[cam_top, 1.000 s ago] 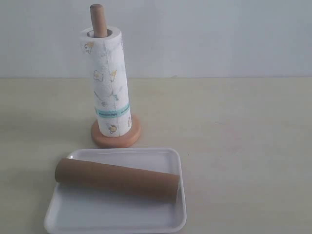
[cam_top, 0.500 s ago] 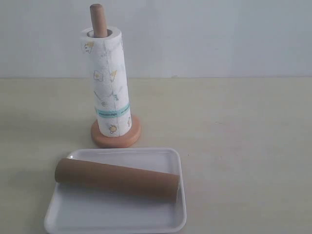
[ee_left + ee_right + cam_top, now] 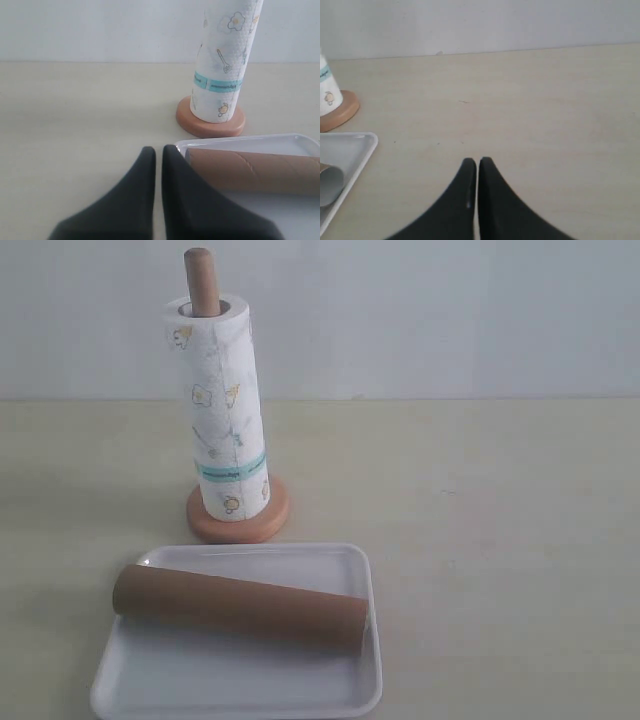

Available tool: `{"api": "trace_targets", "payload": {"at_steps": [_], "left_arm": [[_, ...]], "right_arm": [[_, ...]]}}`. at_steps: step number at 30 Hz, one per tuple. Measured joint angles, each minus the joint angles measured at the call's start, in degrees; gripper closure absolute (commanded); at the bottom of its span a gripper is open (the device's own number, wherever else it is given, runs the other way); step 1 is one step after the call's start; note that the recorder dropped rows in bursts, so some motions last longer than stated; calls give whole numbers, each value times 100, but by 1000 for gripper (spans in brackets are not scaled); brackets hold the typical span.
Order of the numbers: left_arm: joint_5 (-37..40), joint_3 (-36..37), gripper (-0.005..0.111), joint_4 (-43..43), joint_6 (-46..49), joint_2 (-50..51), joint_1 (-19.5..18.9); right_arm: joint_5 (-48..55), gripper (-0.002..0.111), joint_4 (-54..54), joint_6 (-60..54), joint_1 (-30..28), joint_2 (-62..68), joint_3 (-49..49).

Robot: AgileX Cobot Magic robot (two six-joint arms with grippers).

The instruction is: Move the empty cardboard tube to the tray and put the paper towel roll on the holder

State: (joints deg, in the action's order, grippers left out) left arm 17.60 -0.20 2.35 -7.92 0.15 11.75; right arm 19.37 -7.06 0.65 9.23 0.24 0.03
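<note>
The left gripper (image 3: 159,150) and right gripper (image 3: 478,161) are hanging over the table (image 3: 480,520), fingers nearly touching and gripping nothing. The empty cardboard tube (image 3: 240,607) is lying slantwise in the tray (image 3: 230,685). Just behind it, the paper towel roll (image 3: 222,410) is standing upright on the holder (image 3: 200,280).

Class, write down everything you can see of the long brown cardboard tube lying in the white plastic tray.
The long brown cardboard tube is plain, matte and slim, with faint slanted seams in the left wrist view and an open, hollow end in the right wrist view. It lies on its side, slightly askew, across the flat white plastic tray, spanning nearly its whole width. It looks undented. Only the tray touches it.
</note>
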Motion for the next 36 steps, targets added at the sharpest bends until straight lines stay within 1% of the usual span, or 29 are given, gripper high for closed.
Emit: {"api": "trace_targets", "payload": {"at_steps": [4, 7, 36], "left_arm": [[0, 0, 103, 0, 0, 0, 0], [0, 0, 103, 0, 0, 0, 0], [0, 0, 103, 0, 0, 0, 0]], "right_arm": [[0, 107, 0, 0, -360, 0, 0], [22, 107, 0, 0, -500, 0, 0], [43, 107, 0, 12, -521, 0, 0]]}}
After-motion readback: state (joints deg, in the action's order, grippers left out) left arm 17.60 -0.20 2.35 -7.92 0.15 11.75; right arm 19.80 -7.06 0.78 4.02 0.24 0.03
